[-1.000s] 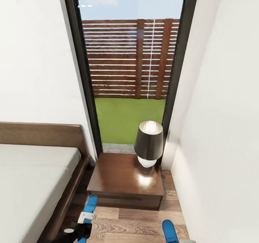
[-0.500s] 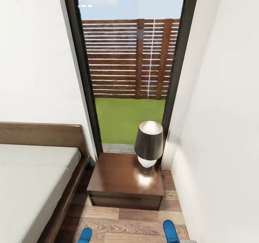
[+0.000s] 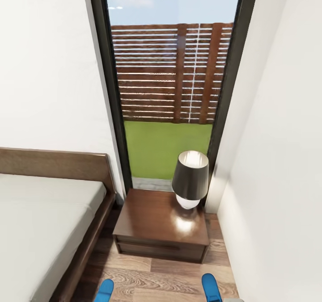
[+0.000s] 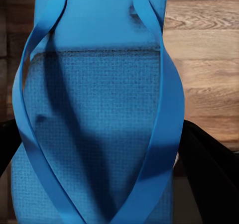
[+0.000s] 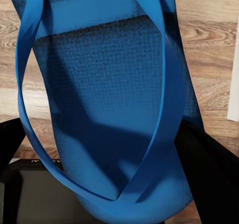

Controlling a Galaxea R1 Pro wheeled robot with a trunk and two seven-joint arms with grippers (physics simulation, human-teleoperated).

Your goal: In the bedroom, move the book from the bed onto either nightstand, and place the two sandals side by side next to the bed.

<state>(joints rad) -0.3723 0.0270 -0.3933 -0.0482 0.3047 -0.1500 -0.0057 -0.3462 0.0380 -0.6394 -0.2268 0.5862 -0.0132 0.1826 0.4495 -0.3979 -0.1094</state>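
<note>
A: Head view, left to right: bed [image 3: 40, 221], left sandal [image 3: 105, 289] tip, nightstand [image 3: 161, 224], right sandal [image 3: 211, 287].

B: Changed?

A: My camera shifted; left sandal dropped lower than a second ago.

B: Grippers?

A: Each has its fingers closed across a sandal, left [image 4: 94, 129], right [image 5: 109, 119]. Setting-down remains. Book unseen.

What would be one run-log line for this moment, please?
left hand: holds left sandal | right hand: holds right sandal | both above wood floor | nightstand: lamp, no book
</note>
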